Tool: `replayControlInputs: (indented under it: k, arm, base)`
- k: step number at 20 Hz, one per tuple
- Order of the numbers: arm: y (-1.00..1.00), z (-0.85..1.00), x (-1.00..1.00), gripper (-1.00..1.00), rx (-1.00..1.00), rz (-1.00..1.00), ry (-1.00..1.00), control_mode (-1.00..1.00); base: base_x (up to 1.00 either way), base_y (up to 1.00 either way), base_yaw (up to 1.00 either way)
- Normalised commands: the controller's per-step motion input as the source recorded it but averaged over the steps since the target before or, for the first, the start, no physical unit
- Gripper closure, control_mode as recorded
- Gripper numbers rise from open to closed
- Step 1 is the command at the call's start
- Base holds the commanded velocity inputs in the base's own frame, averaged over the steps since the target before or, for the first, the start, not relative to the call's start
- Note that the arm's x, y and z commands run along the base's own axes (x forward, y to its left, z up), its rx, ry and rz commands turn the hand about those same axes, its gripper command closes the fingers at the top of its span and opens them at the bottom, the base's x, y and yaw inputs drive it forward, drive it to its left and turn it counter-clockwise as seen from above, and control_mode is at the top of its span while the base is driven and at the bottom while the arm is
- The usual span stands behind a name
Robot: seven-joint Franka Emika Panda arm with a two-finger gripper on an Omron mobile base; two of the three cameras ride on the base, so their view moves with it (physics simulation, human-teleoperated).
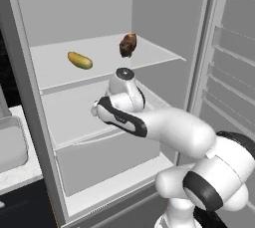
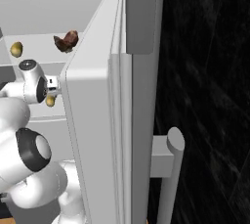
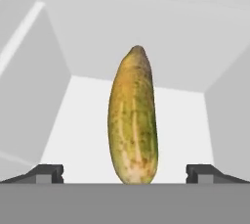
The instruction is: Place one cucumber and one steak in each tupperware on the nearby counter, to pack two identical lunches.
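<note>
The setting is an open grey refrigerator with white shelves; its door stands swung out at 3 o'clock in the left base view. At 9 o'clock in that view a strip of white desk carries a light-grey tupperware, partly cut off by the picture edge.

On the upper shelf lie one cucumber, toward 10 o'clock, and a lumpy dark brown steak at about 12 o'clock; the two are well apart. The right base view shows the same steak and the cucumber end-on.

The arm reaches into the compartment below that shelf. In the hand view a second cucumber lies lengthwise on the white lower shelf, its far end pointing to 12 o'clock, its near end between the fingertips. The end effector is spread wide, one tip at 8 o'clock and one at 4 o'clock, each clear of the cucumber's sides; nothing is gripped. In the right base view this cucumber shows as a small yellow end just beyond the wrist.
</note>
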Motion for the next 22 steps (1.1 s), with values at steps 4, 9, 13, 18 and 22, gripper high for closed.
replayControlInputs:
  k: [4,9,13,18,22]
  arm:
    - [0.06,-0.26,0.32,-1.00,0.00,0.00,0.00,-1.00]
    - [0.00,-0.22,0.29,-1.00,-0.01,0.00,0.00,-1.00]
    - [0.00,-0.31,0.22,1.00,-0.03,0.00,0.01,-1.00]
    - [0.00,-0.20,0.12,1.00,-0.03,0.00,-0.04,-1.00]
    - [0.00,0.00,-0.15,1.00,0.00,0.00,0.01,-1.00]
  base:
    - [0.00,0.00,0.00]
    - [0.00,0.00,0.00]
    - [0.00,0.00,0.00]
    - [0.00,0.00,0.00]
    - [0.00,0.00,0.00]
